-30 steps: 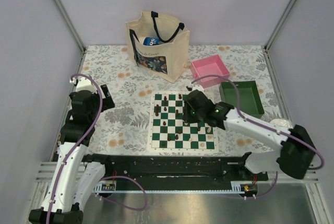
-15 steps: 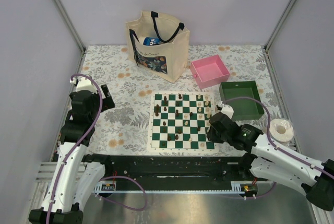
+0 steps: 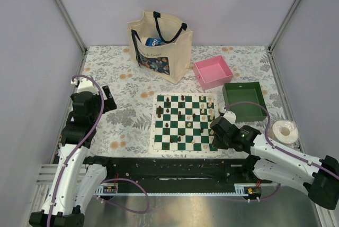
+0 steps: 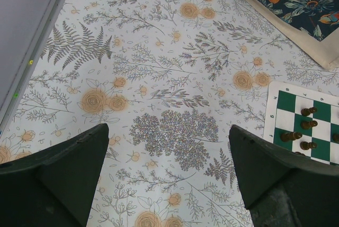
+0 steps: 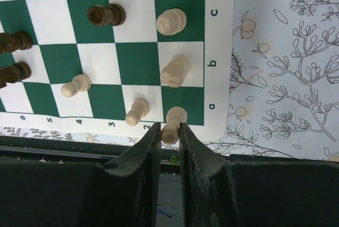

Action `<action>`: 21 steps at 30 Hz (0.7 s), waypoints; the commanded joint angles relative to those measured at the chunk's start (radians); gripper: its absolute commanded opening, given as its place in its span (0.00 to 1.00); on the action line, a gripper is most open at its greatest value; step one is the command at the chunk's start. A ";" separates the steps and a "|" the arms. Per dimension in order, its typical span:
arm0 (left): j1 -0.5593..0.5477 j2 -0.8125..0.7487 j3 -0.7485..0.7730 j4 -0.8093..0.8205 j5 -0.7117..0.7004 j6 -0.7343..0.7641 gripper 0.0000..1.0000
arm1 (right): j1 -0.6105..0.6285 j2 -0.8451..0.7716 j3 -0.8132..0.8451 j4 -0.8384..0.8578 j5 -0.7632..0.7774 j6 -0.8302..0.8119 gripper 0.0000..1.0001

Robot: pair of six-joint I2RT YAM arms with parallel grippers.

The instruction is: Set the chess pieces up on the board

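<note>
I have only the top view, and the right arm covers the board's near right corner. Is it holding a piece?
Observer: Yes, the right fingers are shut on a cream piece.
Reviewer: Over which square?
Observer: The green corner square of the board, beside the letter a.
Reviewer: And the left arm?
Observer: The left fingers stand wide open above the flowered tablecloth, nothing between them.
</note>
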 commanded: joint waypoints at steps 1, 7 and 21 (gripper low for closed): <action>0.005 0.003 0.010 0.033 0.016 -0.006 0.99 | 0.005 0.029 -0.016 0.017 -0.006 0.023 0.21; 0.005 0.004 0.010 0.033 0.018 -0.006 0.99 | 0.005 0.068 -0.034 0.077 -0.015 0.013 0.22; 0.005 0.006 0.011 0.033 0.021 -0.006 0.99 | 0.005 0.102 -0.042 0.099 -0.007 -0.007 0.23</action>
